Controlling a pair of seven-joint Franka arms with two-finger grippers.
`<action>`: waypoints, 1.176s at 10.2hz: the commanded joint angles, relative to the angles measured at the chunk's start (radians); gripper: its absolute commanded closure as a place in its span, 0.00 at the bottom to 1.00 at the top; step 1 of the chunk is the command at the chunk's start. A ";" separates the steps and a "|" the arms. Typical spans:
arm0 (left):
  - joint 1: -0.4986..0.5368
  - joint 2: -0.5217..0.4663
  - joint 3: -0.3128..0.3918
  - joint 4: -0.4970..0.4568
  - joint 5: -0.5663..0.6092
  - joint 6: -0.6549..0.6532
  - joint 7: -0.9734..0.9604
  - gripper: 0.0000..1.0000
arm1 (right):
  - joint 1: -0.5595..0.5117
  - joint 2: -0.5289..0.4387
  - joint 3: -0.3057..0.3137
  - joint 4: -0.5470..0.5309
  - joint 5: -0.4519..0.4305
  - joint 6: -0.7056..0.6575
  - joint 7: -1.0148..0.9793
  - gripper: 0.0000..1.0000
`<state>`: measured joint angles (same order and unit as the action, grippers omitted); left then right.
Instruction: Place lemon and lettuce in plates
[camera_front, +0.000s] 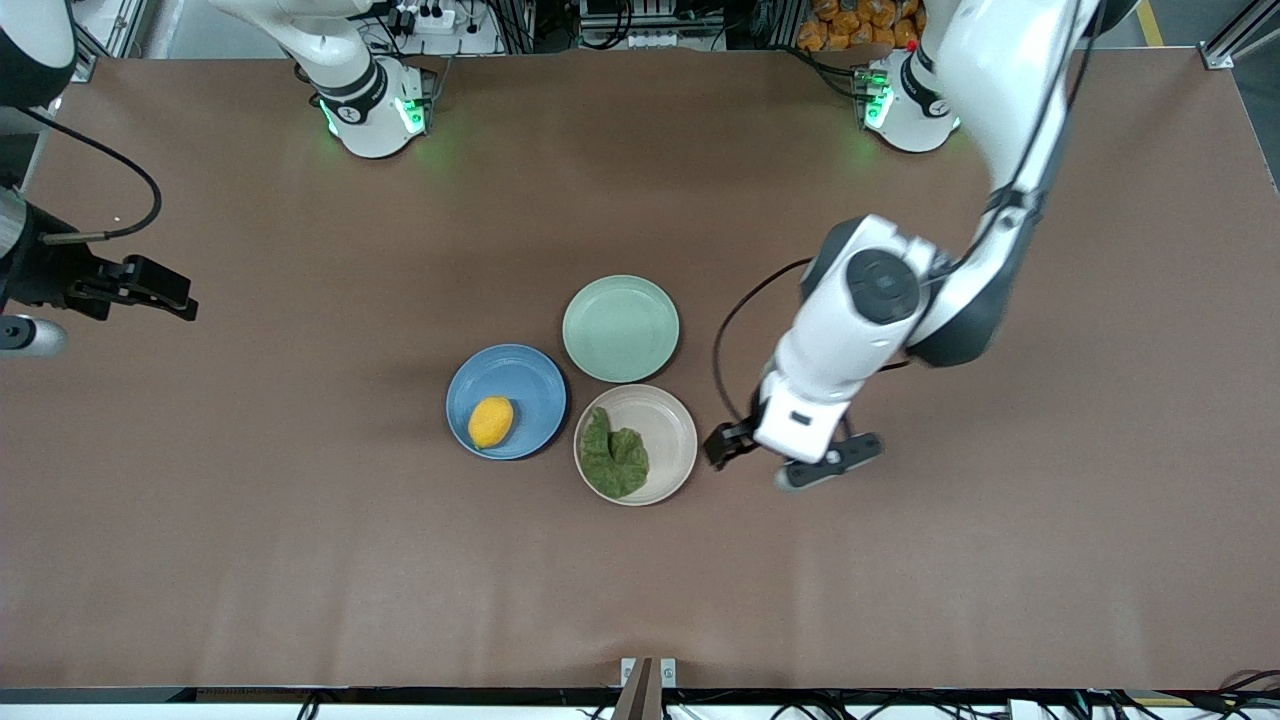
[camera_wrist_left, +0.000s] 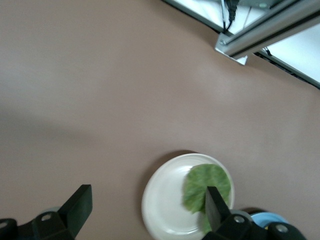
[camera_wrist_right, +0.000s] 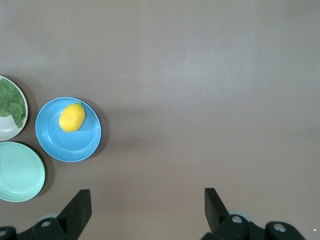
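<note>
The lemon (camera_front: 490, 421) lies in the blue plate (camera_front: 530, 385); the lettuce (camera_front: 613, 455) in the beige plate (camera_front: 665, 420). The left gripper (camera_front: 790, 462) hangs wide open, apparently empty, beside the beige plate. The right gripper (camera_front: 140, 285) waits wide open at the right arm's end.

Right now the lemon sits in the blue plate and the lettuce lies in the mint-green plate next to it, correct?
Not quite. The lemon does sit in the blue plate, but the lettuce lies in the beige plate, not the mint-green plate, which holds nothing. The front view shows this plainly.
</note>
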<state>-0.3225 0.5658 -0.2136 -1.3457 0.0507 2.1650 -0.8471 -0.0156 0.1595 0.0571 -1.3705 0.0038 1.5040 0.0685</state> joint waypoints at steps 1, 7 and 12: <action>0.101 -0.148 -0.003 -0.043 0.014 -0.167 0.229 0.00 | -0.001 -0.024 -0.003 -0.007 -0.019 0.001 -0.009 0.00; 0.324 -0.365 -0.009 -0.039 -0.003 -0.506 0.531 0.00 | -0.001 -0.049 -0.007 -0.010 -0.016 0.007 -0.009 0.00; 0.375 -0.455 -0.018 -0.044 -0.014 -0.605 0.534 0.00 | 0.006 -0.073 -0.005 -0.016 -0.016 0.015 -0.009 0.00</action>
<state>0.0400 0.1623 -0.2150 -1.3535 0.0447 1.5911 -0.3328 -0.0138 0.1167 0.0509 -1.3697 0.0021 1.5137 0.0677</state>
